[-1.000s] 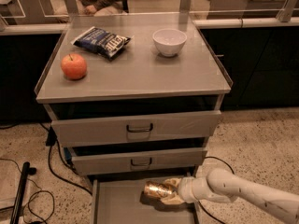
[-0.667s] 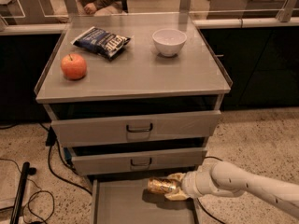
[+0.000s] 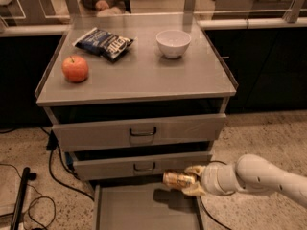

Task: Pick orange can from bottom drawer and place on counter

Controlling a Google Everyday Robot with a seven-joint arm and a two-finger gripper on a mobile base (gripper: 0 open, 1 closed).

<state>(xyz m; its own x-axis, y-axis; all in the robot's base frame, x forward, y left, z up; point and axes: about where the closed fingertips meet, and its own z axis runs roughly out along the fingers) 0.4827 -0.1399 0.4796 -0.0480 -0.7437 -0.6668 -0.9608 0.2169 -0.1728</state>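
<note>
Holding the orange can (image 3: 175, 179) just above the bottom drawer (image 3: 144, 211), the hand (image 3: 190, 181) should rise straight before going to the worktop (image 3: 144, 78).

Cream tool (image 3: 191, 180) around orange-gold can (image 3: 173, 179)

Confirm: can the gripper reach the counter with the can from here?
Probably yes. The gripper holds the orange can over the bottom drawer, with nothing above it; the counter has bare space between the apple and the bowl.
</note>
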